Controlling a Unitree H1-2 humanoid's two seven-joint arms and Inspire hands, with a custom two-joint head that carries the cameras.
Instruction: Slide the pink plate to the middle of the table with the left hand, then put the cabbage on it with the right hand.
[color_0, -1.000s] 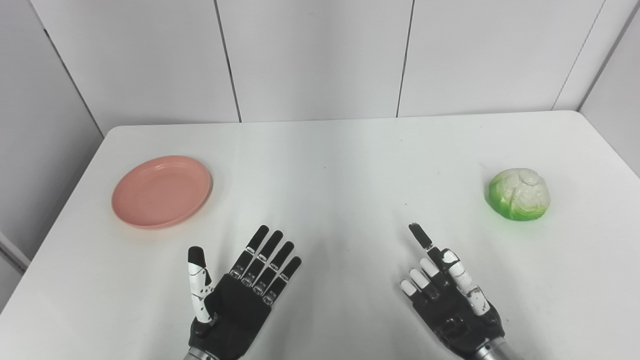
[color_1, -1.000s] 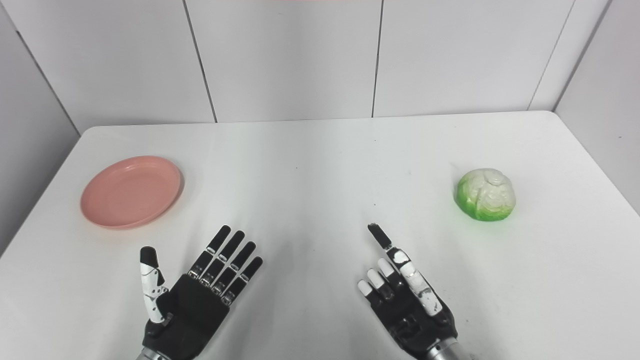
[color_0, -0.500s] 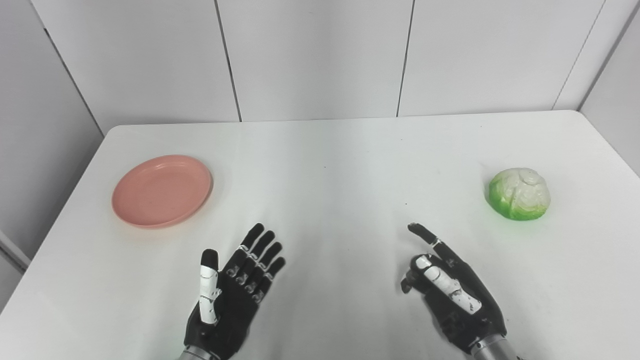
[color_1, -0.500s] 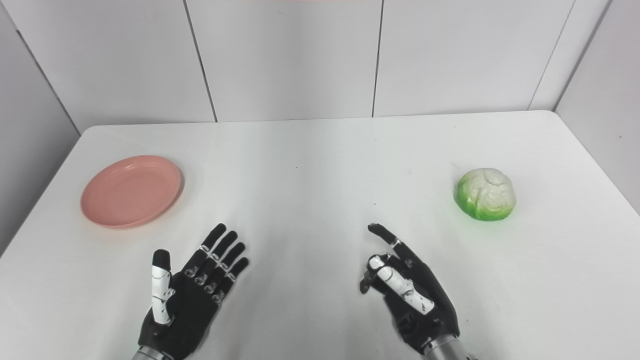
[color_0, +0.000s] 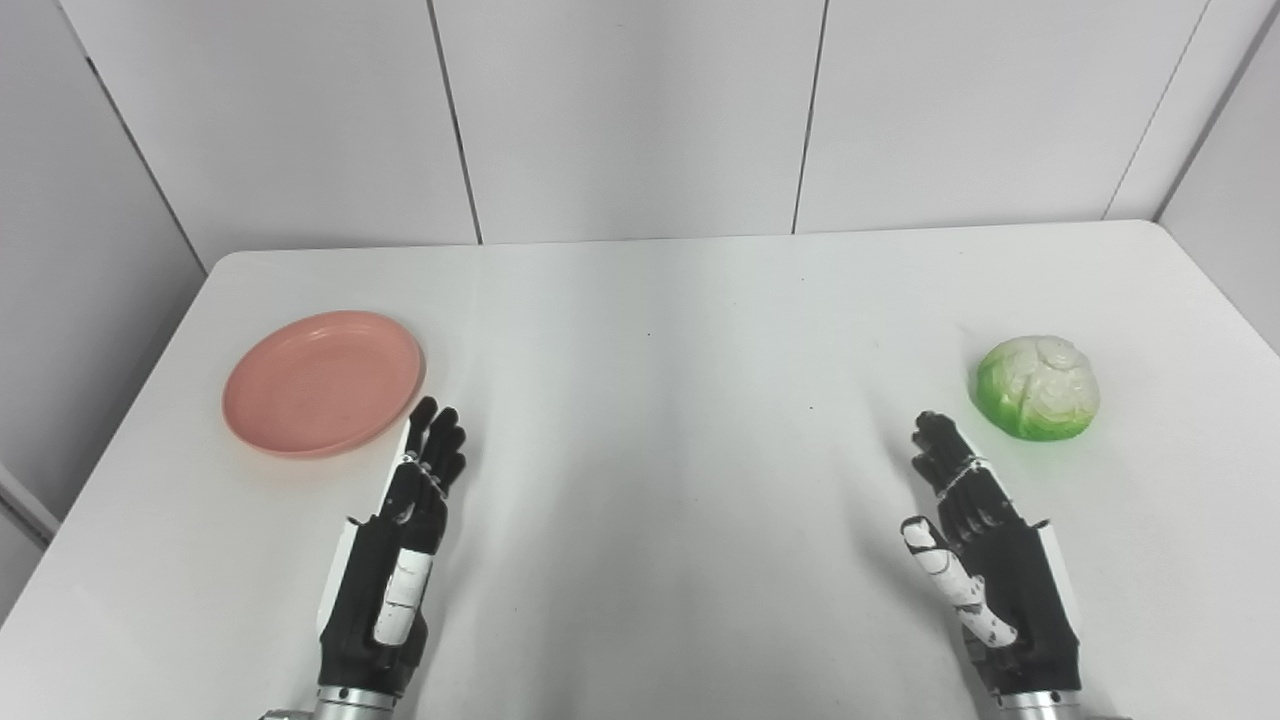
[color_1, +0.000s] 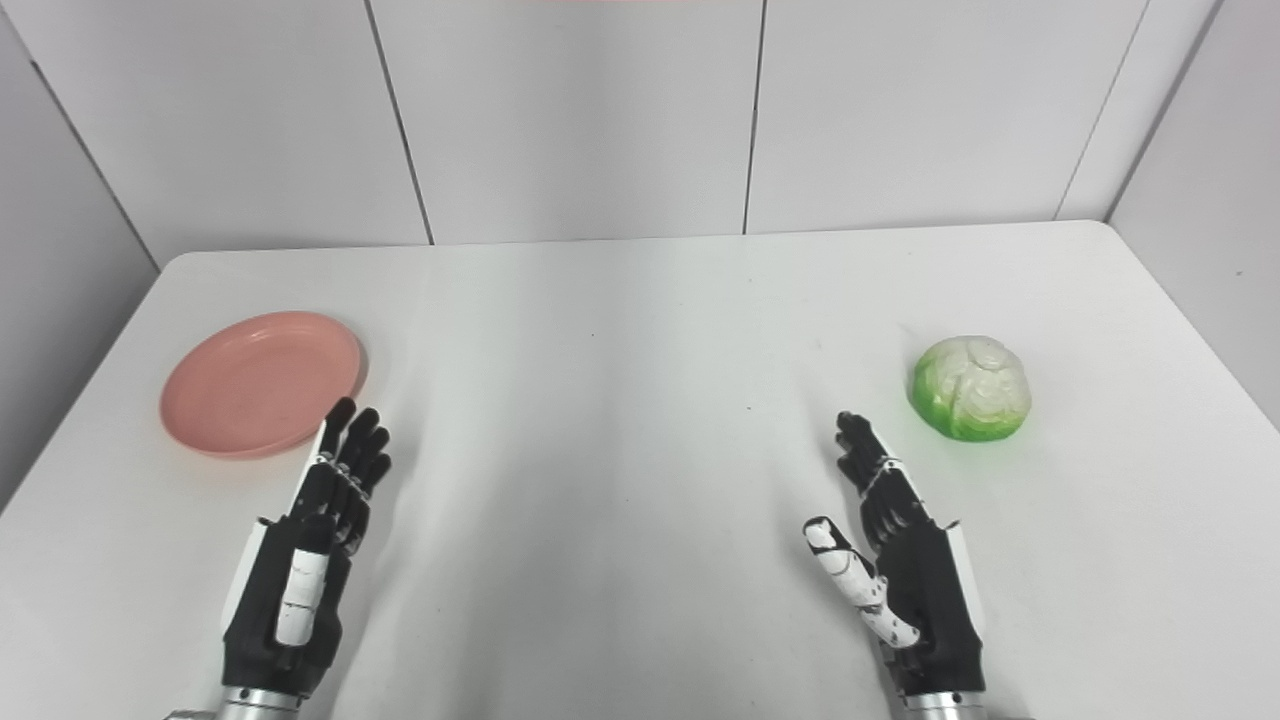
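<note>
Now the left hand (color_0: 395, 545) is turned on its edge above the white table (color_0: 660, 330), with its fingers (color_0: 432, 450) stretched out, side by side, and holding nothing. The fingertips are just beside the near right rim of the pink plate (color_0: 322, 382), but whether they touch the rim, I cannot tell. The plate itself lies flat on the left part of the table, well apart from the table's middle.

The right hand (color_0: 985, 560) stands on its edge too, with the fingers extended and the white thumb (color_0: 955, 592) pointing inward toward the table's middle. It grips nothing. Its fingertips are near the cabbage (color_0: 1038, 387), on the near left side of it, with a small gap between them. The cabbage, green below and pale on top, sits on the right part of the table, far from the plate.
</note>
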